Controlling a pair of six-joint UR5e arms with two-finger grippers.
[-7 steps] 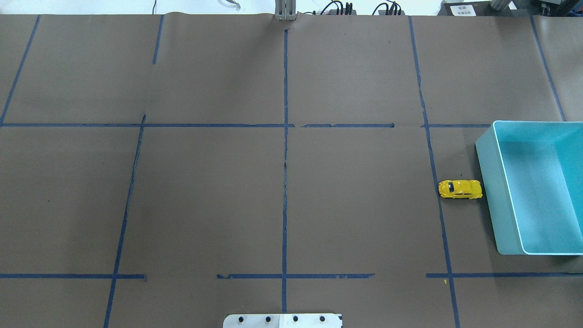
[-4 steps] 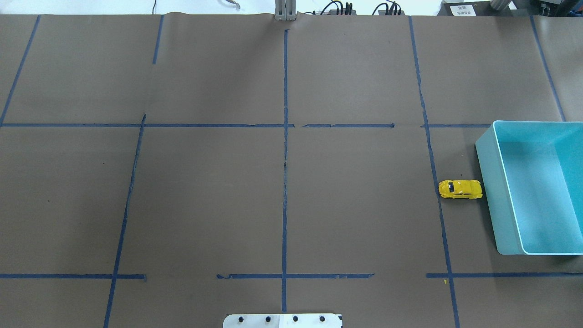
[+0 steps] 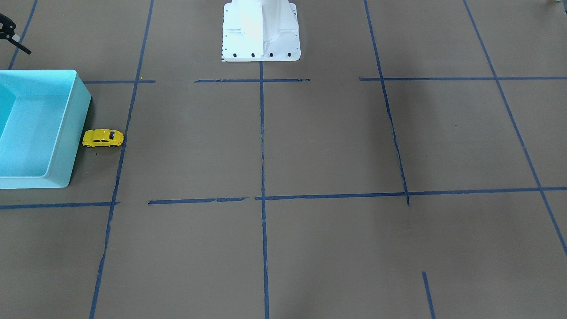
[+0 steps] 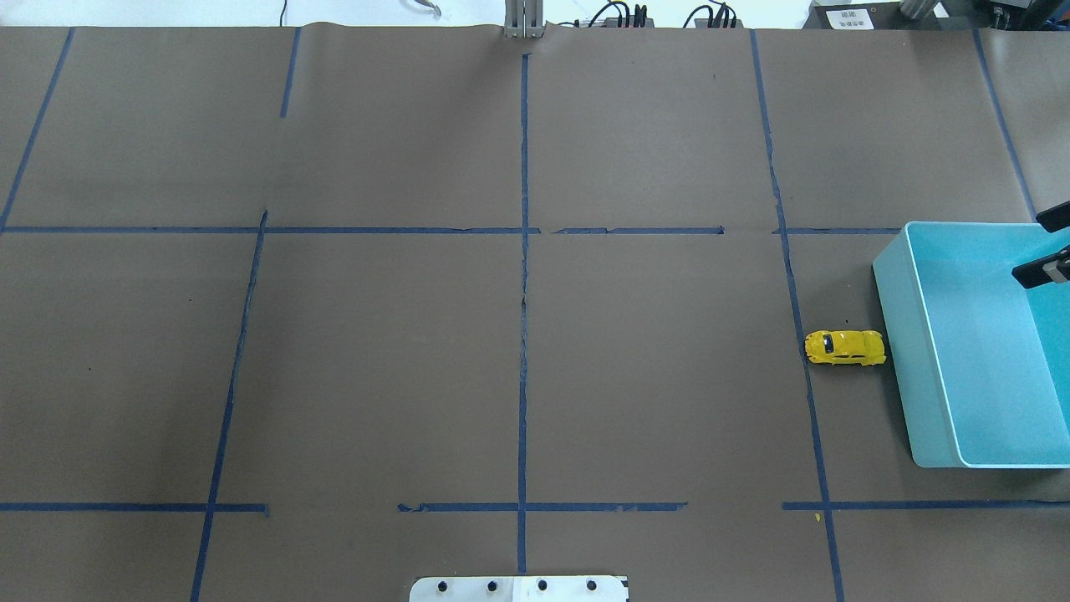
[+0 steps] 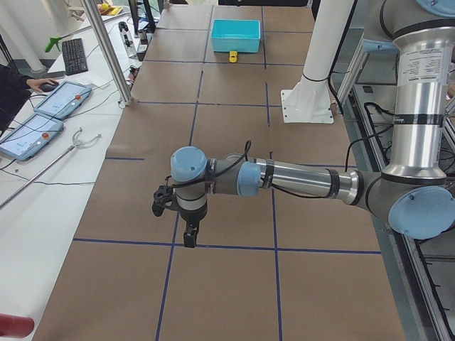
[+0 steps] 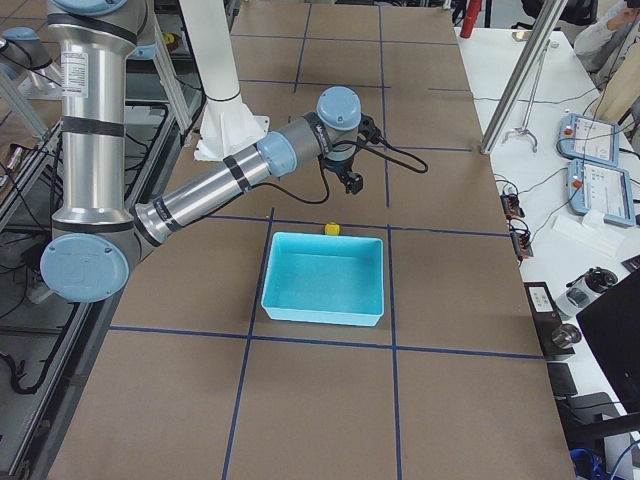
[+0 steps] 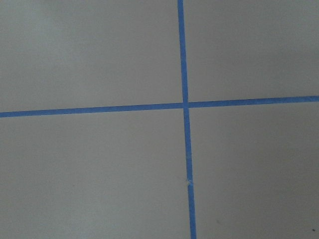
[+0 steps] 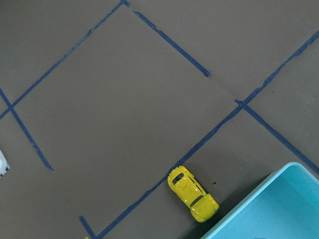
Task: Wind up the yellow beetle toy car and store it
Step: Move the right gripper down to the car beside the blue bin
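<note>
The yellow beetle toy car (image 4: 845, 347) sits beside the bin (image 4: 903, 334) (right pincer (image 4: 1028, 247) spread, empty; left pincer (image 5: 176, 219) I cannot tell).

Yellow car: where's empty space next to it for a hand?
Bare table spreads from the yellow beetle toy car to the middle blue tape line, and beyond. Crowded side: the light blue bin stands close beside the car's other end.

We note a table (image 4: 376, 359) under brown paper, gridded with blue tape lines (image 4: 523, 251). On it: white base plate (image 3: 260, 31), light blue bin (image 4: 907, 351), yellow beetle toy car (image 4: 844, 348) just beside the bin's wall.
</note>
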